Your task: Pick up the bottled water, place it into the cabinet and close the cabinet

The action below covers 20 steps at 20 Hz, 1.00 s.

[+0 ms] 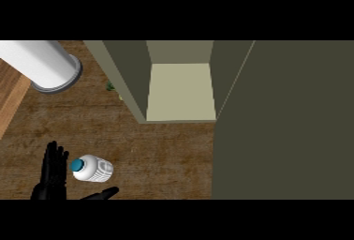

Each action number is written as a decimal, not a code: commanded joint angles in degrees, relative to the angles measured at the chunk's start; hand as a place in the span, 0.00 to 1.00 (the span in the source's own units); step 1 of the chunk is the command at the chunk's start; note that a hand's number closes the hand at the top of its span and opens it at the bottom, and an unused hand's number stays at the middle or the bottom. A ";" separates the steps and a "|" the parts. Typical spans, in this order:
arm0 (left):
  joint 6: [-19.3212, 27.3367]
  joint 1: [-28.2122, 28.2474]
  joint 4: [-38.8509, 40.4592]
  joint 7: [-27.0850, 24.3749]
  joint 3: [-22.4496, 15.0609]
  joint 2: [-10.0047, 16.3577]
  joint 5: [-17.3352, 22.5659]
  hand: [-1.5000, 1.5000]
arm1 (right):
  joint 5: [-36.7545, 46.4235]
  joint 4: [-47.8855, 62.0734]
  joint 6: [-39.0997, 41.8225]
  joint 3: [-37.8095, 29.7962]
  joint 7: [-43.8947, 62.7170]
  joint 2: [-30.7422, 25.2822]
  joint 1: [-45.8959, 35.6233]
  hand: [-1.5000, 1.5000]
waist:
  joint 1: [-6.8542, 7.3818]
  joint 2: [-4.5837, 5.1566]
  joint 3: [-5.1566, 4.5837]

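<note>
The small white ribbed plastic water bottle with a blue cap (91,168) stands upright on the brown wood-grain worktop (166,154) in the lower left of the frame. The black left robot hand (50,173) is open beside it, fingers straight along the bottle's left side and thumb spread below it, holding nothing. Whether the fingers touch the bottle I cannot tell.

The main risk is likely that closing from this spread pose pushes the bottle rightward or tips it before the thumb comes round. Later, the olive-green cabinet (131,79) at upper centre has a narrow opening, so the bottle could clip a side wall. Its open olive door panel (290,122) fills the right of the frame, and the arm might strike it. The right robot hand is out of sight.
</note>
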 commanded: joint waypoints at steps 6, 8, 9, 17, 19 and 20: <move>-5.86 -6.97 19.72 -10.08 4.43 -5.09 3.99 0.00 | -13.60 -10.06 -2.13 -1.99 4.64 -1.65 2.96 0.00 | -0.04 0.17 -0.02; -8.40 -7.43 22.98 -11.60 7.19 -3.49 5.40 0.00 | -12.43 -9.06 -0.71 -1.89 2.83 -1.03 3.85 0.00 | 0.15 0.13 0.03; -9.35 -8.84 26.73 -13.54 8.32 -3.90 5.89 0.00 | -11.22 -10.18 0.56 -1.03 1.68 -0.27 5.84 0.00 | -0.33 0.09 0.00; -17.05 -10.63 35.73 -23.01 12.86 -7.00 11.16 0.00 | -14.68 -12.08 1.17 -3.56 0.40 -2.42 10.15 0.00 | -0.45 -0.02 -0.08; -19.99 -13.26 39.41 -24.63 12.93 -7.58 11.63 0.00 | -13.13 -12.21 1.34 -2.65 0.01 -2.11 10.48 0.00 | -0.42 0.06 -0.05; -22.96 -13.71 40.28 -24.16 13.70 -5.08 12.24 0.00 | -13.02 -12.25 0.14 -1.42 -0.03 -1.25 9.89 0.00 | -0.23 0.11 -0.05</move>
